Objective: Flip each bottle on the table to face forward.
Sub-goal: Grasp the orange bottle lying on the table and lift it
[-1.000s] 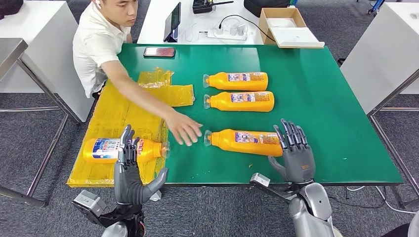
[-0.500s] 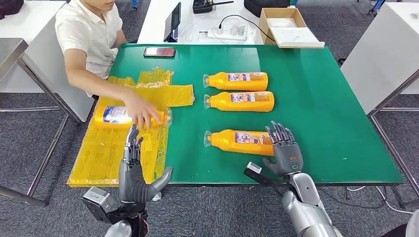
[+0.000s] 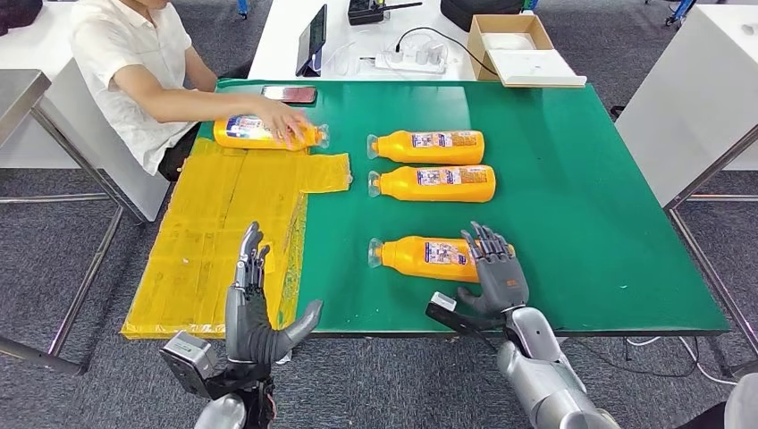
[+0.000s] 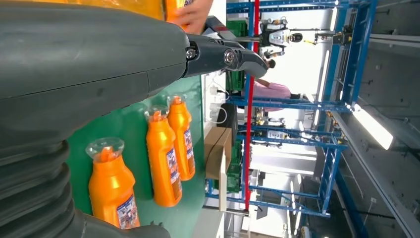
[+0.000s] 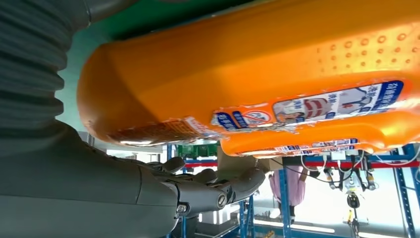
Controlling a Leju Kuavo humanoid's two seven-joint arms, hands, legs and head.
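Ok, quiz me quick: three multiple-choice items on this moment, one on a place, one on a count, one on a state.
1. Where is the bottle under the person's hand?
A. far left of the green table, above the yellow sheet
B. in the cardboard box
C. on the floor

2. How many orange bottles lie on the table?
A. two
B. four
C. six

3. What is the left hand doing?
A. gripping a bottle
B. open, holding nothing
C. pressing the phone

Answers:
1 A: the person's hand rests on that bottle beyond the yellow sheet.
2 B: three more lie right of it.
3 B: the left hand has spread fingers, nothing in them.
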